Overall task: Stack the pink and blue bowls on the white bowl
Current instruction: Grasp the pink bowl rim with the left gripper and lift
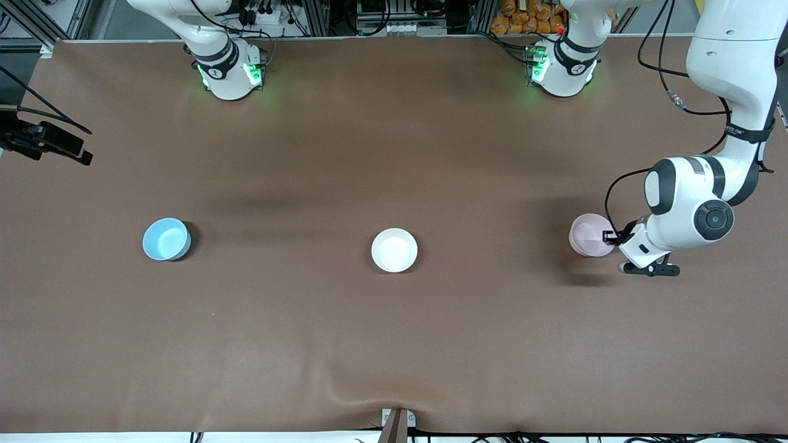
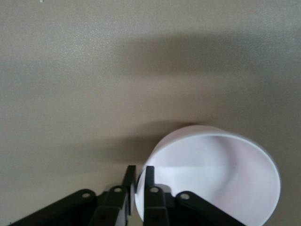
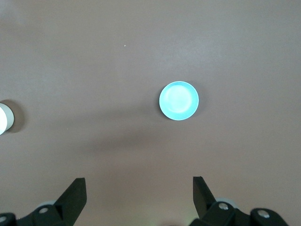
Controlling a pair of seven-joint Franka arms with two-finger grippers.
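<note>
We see three small bowls in a row across a brown table (image 1: pixel 394 123): a light blue bowl (image 1: pixel 166 239) toward the right arm's end, a white bowl (image 1: pixel 394 250) in the middle, and a pale pink bowl (image 1: pixel 591 234) toward the left arm's end, all well apart, so each coloured bowl must be carried to the middle. Our left gripper (image 2: pixel 139 181) is down at the pink bowl, its two dark fingers (image 2: pixel 149 175) pinched together on the rim, one inside the wall and one outside; gripping the thin edge looks like the way to lift a bowl too wide to span. The pink bowl appears to sit on the table. Our right gripper (image 3: pixel 138 195) waits high above the table with its fingers spread wide, looking down on the blue bowl, which nothing touches
</note>
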